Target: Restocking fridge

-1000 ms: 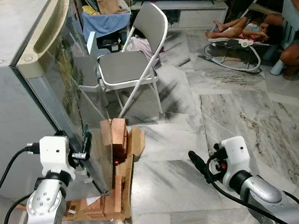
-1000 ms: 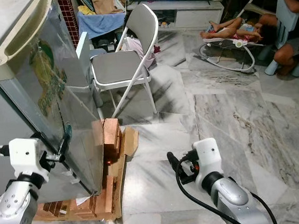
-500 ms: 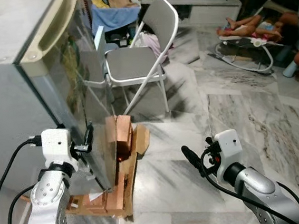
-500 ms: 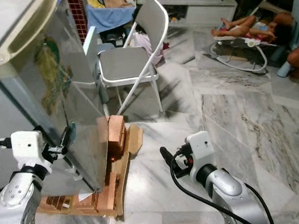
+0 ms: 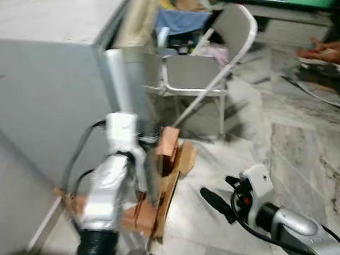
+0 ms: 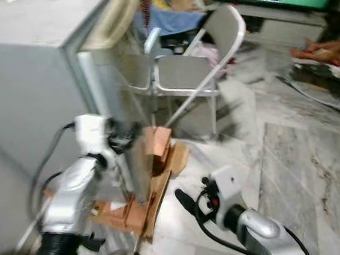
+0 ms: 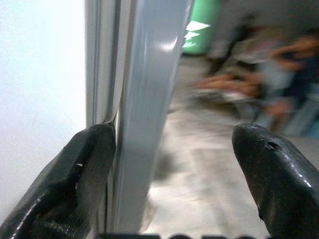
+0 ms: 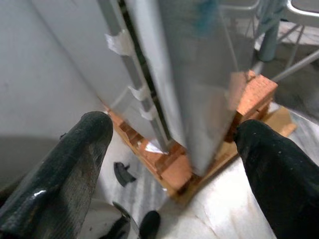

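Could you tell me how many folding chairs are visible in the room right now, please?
1. The folding chair stands on the marble floor just beyond the fridge, near its door edge. Others may be hidden behind the fridge.

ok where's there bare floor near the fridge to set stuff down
Bare marble floor lies between the wooden pallet under the fridge and the right gripper. Crowded by the folding chair just beyond the door edge.

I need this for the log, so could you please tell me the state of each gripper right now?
Left gripper: open, its fingers either side of the fridge door edge.
Right gripper: open, holding nothing.
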You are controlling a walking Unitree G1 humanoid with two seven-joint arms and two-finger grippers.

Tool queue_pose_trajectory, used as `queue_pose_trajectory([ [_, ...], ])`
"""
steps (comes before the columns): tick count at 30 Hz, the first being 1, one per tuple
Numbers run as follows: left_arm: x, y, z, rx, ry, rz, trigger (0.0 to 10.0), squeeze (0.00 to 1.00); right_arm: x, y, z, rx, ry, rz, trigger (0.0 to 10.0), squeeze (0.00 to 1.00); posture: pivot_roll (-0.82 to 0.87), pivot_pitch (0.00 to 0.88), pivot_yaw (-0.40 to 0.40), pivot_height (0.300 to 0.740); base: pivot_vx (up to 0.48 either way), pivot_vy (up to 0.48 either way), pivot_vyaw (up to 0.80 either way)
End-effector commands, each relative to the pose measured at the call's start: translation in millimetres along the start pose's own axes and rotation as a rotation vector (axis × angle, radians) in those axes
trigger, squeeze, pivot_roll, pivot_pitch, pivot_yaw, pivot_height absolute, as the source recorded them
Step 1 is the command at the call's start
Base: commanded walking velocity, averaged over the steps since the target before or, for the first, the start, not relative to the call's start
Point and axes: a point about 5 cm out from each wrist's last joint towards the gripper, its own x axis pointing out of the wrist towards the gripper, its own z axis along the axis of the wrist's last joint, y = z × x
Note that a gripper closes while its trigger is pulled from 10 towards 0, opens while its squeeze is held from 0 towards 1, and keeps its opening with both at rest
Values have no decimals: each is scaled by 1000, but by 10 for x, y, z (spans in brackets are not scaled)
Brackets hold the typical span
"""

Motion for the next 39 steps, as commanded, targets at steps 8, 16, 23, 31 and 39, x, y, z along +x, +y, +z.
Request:
queue_pose_trajectory([
  [8, -143, 304, 299, 133, -137, 69, 10000, 0, 3, -109, -189, 36, 5, -39, 10000, 0, 64, 10, -27, 740, 0, 0, 0],
  [16, -302, 402, 204, 153, -131, 120, 10000, 0, 123, -207, -198, 2, -27, -46, 10000, 0, 69, 2, -40, 740, 228, -276, 0],
  [23, -388, 361, 92, 163, -103, 122, 10000, 0, 210, -262, -69, -33, -87, -115, 10000, 0, 67, 0, -37, 740, 306, -366, 0],
  [31, -371, 321, 53, 197, -84, 96, 10000, 0, 209, -274, 389, -77, -243, -279, 10000, 0, 74, 0, -36, 740, 349, -325, -69],
  [39, -259, 277, 78, 222, -86, 63, 10000, 0, 278, -198, 455, -89, -273, -304, 10000, 0, 71, 0, -32, 740, 400, -259, -146],
])
